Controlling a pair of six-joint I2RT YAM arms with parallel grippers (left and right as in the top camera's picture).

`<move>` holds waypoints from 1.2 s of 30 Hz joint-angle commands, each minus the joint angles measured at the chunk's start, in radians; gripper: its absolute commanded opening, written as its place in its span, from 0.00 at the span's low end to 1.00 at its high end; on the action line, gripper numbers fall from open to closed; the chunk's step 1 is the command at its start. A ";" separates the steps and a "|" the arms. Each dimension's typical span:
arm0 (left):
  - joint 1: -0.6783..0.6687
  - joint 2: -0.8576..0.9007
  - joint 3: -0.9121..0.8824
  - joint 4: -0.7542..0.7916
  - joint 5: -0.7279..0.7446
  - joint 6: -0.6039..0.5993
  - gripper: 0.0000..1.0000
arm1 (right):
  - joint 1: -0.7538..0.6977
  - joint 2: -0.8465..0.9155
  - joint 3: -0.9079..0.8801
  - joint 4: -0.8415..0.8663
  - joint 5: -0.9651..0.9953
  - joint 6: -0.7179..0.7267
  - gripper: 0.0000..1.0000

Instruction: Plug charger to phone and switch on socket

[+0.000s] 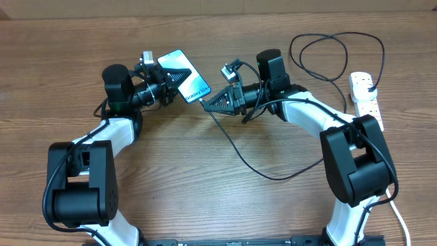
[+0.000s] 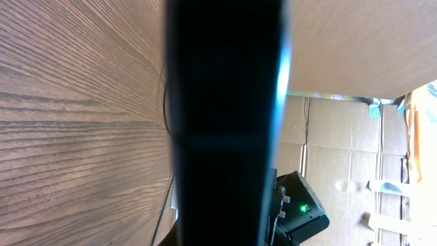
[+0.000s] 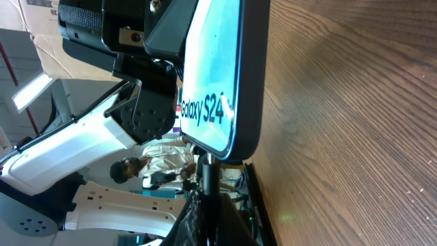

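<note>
My left gripper is shut on the phone and holds it tilted above the table, light blue screen up. In the left wrist view the phone's dark back fills the middle and hides the jaws. My right gripper is shut on the charger's connector tip, which meets the phone's lower end. The right wrist view shows the phone with dark text and the connector at its bottom edge above my jaws. The black cable loops to a plug in the socket.
The socket's white power strip lies at the right edge of the table, behind my right arm. The charger cable makes a large loop at the back right and a slack curve across the wood in front of the grippers.
</note>
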State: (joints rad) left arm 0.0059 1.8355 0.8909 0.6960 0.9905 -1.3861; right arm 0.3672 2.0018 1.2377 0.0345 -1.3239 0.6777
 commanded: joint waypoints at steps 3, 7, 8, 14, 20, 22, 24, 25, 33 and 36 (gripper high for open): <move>-0.007 -0.010 0.014 0.008 0.023 -0.001 0.04 | -0.003 -0.031 -0.006 0.010 0.007 0.008 0.04; -0.007 -0.010 0.014 0.008 0.023 0.002 0.05 | -0.003 -0.031 -0.006 0.019 0.007 0.020 0.04; -0.007 -0.010 0.014 0.008 0.023 0.002 0.04 | -0.003 -0.031 -0.006 0.027 0.006 0.031 0.04; -0.007 -0.010 0.014 0.008 0.023 0.002 0.04 | -0.003 -0.031 -0.006 0.051 0.023 0.053 0.04; -0.007 -0.010 0.014 0.008 0.023 0.002 0.05 | -0.003 -0.031 -0.006 0.050 0.045 0.056 0.04; -0.007 -0.010 0.014 0.008 0.023 0.002 0.04 | -0.003 -0.031 -0.006 0.050 0.052 0.057 0.04; -0.007 -0.010 0.014 0.008 0.023 0.002 0.04 | -0.003 -0.031 -0.006 0.050 0.058 0.060 0.04; -0.007 -0.010 0.014 0.008 0.023 0.002 0.05 | -0.003 -0.031 -0.006 0.049 0.059 0.060 0.04; -0.007 -0.010 0.014 0.009 0.023 0.001 0.04 | -0.003 -0.031 -0.006 0.040 0.071 0.060 0.04; -0.006 -0.010 0.014 0.009 0.023 0.002 0.04 | -0.003 -0.031 -0.006 0.040 0.071 0.060 0.04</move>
State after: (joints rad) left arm 0.0071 1.8355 0.8909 0.6964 0.9672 -1.3857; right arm 0.3672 2.0018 1.2373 0.0669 -1.2968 0.7330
